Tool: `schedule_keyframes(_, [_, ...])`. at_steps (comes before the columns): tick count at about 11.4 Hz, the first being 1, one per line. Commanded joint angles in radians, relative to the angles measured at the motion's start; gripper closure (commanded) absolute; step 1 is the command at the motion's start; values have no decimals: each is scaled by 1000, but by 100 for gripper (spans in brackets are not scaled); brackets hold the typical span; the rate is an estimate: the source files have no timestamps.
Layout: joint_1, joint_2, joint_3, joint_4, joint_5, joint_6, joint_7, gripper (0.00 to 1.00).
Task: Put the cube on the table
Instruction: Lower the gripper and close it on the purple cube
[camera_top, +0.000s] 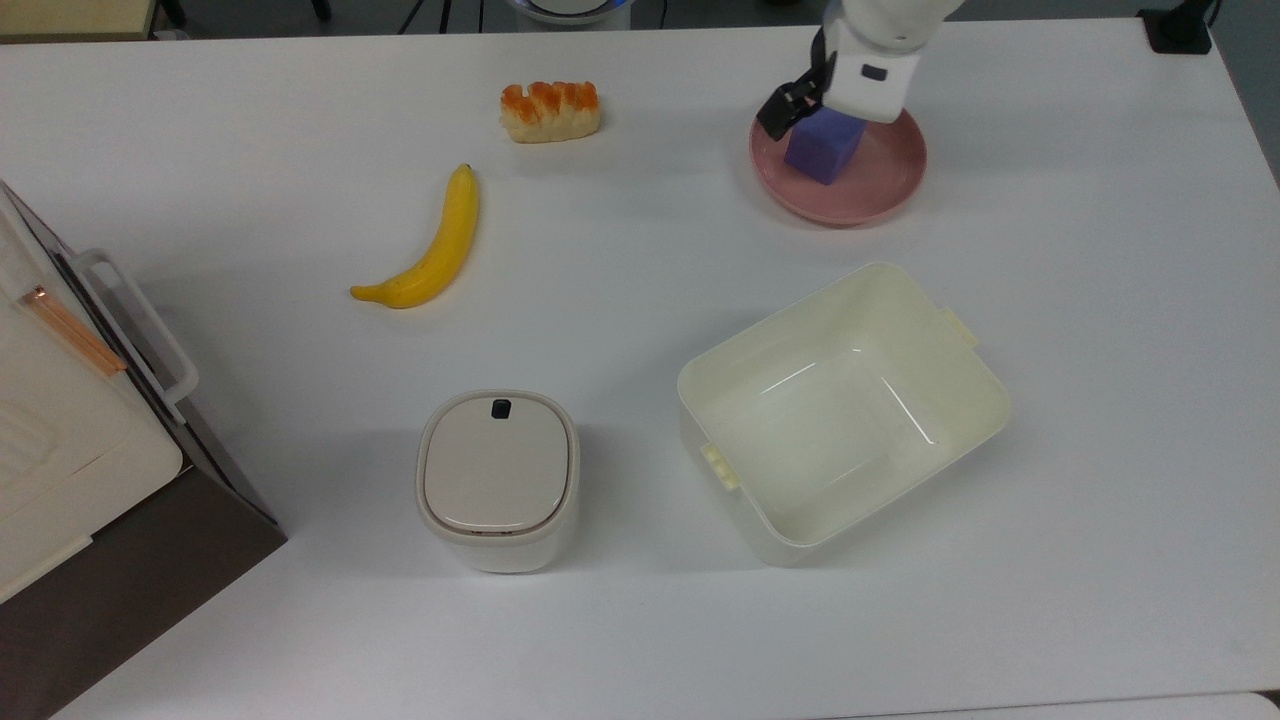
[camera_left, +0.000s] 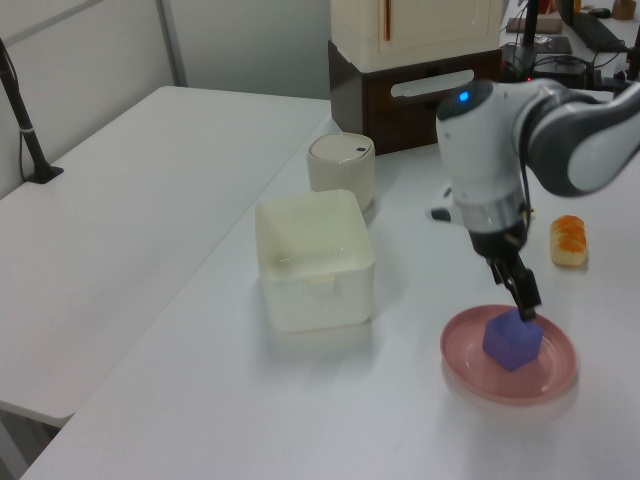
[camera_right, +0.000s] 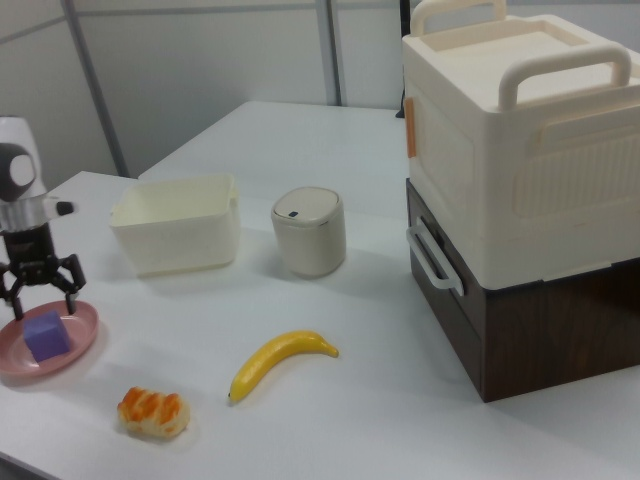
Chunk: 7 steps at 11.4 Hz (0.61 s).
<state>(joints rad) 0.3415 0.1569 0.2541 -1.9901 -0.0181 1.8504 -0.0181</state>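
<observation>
**Cube on the plate, gripper right above it**

Cube (camera_top: 823, 150) sits on the pink plate (camera_top: 880, 185) in the top view, close to the table's (camera_top: 620, 260) far edge, the arm's white wrist covering its top. Left view: the gripper (camera_left: 522, 300) hangs just over the cube (camera_left: 512, 340), one dark fingertip (camera_left: 527, 305) at its upper edge. Right view: the gripper (camera_right: 40, 293) is spread wide above the cube (camera_right: 46, 335), holding nothing, with the cream tub (camera_right: 176, 222) behind.
</observation>
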Motion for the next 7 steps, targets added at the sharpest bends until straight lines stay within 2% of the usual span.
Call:
schedule_keyframes(1, [14, 45, 79, -18, -92, 27, -23, 0])
schedule_keyframes(2, [30, 58, 79, -18, -112, 27, -22, 0])
schedule_keyframes(3, [31, 64, 79, -18, -132, 45, -23, 9])
schedule_keyframes(4, [27, 70, 79, -16, -144, 49, -23, 38])
schedule_keyframes(5, [25, 69, 79, -15, -154, 47, -23, 61])
schedule_keyframes(6, [22, 63, 77, -7, -154, 38, -26, 73])
schedule_keyframes(7, [18, 44, 77, -3, -154, 18, -26, 77])
